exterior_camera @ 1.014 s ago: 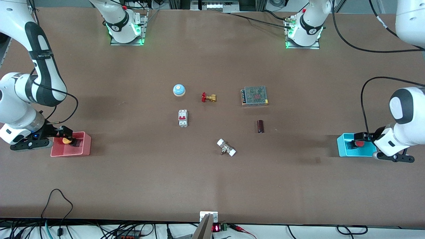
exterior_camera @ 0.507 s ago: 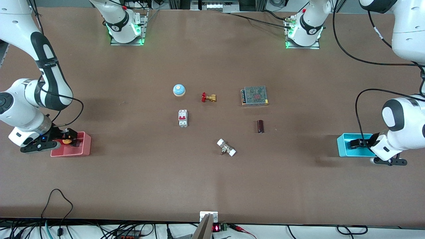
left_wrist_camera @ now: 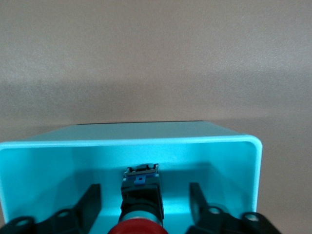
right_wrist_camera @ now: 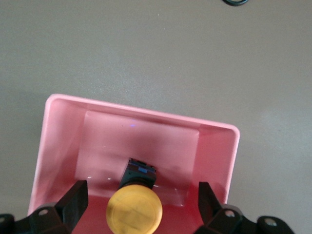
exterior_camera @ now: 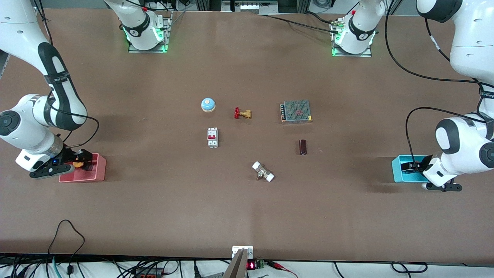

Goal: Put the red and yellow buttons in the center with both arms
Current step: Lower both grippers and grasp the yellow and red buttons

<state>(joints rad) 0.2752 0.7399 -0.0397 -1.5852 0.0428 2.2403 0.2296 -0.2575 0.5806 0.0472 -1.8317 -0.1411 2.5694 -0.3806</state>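
The yellow button (exterior_camera: 78, 164) lies in the pink bin (exterior_camera: 94, 175) at the right arm's end of the table. My right gripper (exterior_camera: 85, 161) is down in that bin and open. In the right wrist view its fingers (right_wrist_camera: 75, 200) stand apart on either side of the yellow button (right_wrist_camera: 134, 210), with gaps. The red button (left_wrist_camera: 140, 195) lies in the cyan bin (left_wrist_camera: 48, 161) at the left arm's end and is hidden in the front view. My left gripper (left_wrist_camera: 144, 204) is open around it, not touching. It shows over the cyan bin (exterior_camera: 397, 170) in the front view (exterior_camera: 409, 166).
On the middle of the brown tabletop (exterior_camera: 251, 143) lie a blue dome bell (exterior_camera: 208, 104), a brass valve with a red handle (exterior_camera: 242, 113), a white circuit breaker (exterior_camera: 212, 137), a mesh-topped power supply (exterior_camera: 296, 111), a dark cylinder (exterior_camera: 303, 146) and a white-ended fitting (exterior_camera: 263, 172).
Both wrists have swung lower over their bins. The left gripper has gone deeper into the cyan bin, and the arm now hides the red button in the front view.
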